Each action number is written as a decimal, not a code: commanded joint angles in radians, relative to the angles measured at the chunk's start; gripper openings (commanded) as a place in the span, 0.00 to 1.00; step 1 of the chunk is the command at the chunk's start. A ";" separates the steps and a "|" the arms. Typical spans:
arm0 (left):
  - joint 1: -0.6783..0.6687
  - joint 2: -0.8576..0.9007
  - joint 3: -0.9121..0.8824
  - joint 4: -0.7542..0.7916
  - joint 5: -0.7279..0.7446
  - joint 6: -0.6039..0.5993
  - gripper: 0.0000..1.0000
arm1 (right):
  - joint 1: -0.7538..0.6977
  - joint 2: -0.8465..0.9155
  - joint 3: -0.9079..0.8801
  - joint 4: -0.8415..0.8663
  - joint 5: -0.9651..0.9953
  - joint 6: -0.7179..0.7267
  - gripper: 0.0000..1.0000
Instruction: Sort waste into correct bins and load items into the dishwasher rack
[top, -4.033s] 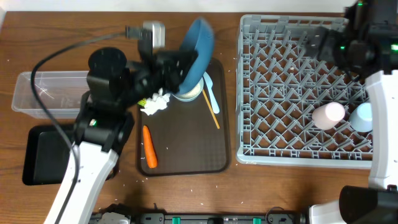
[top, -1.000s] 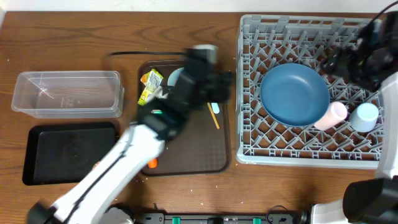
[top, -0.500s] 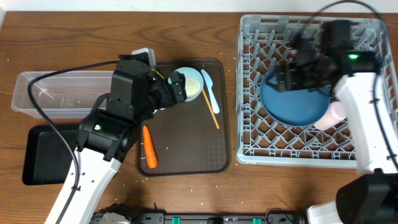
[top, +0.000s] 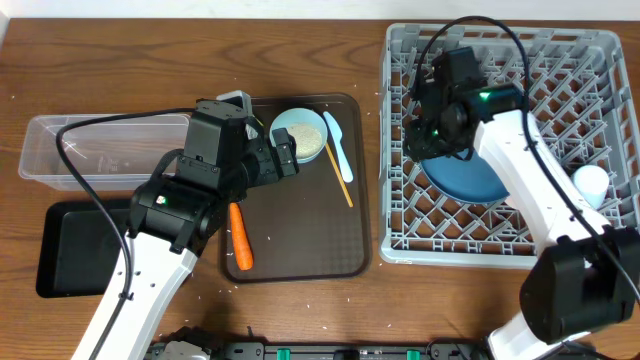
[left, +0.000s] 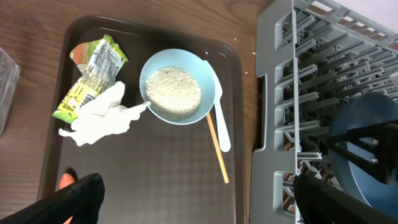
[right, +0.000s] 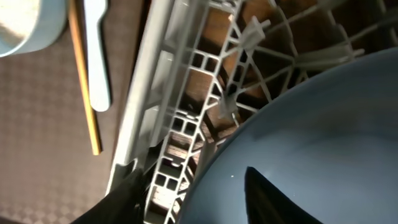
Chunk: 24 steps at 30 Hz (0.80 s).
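Dark blue plate (top: 470, 182) inside grey rack (top: 480, 250)

Light: bright, even.
Shadows: soft, faint.
Glare: dull sheen on plate (right: 323, 143).
Blur: wrist-view fingers (left: 81, 199), toward 6 o'clock.

Dark blue plate (top: 472, 183), earlier in the left gripper (top: 283, 160), now lies in the dishwasher rack (top: 560, 60) beneath the right gripper (top: 430, 130).

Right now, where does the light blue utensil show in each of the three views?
Overhead: light blue utensil on the brown tray, just right of the bowl.
Left wrist: utensil near centre, right of the bowl.
Right wrist: utensil at top left, running down from the top edge.
Shared landmark: the wooden stick alongside it.
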 joint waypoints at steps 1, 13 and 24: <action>0.005 0.004 0.009 -0.003 0.006 0.018 0.98 | 0.032 0.011 -0.006 -0.011 0.072 0.095 0.37; 0.005 0.004 0.009 -0.003 0.006 0.018 0.98 | 0.038 -0.012 0.031 -0.023 0.127 0.151 0.01; 0.005 0.004 0.009 -0.003 0.006 0.017 0.98 | 0.001 -0.097 0.162 -0.031 0.002 0.142 0.01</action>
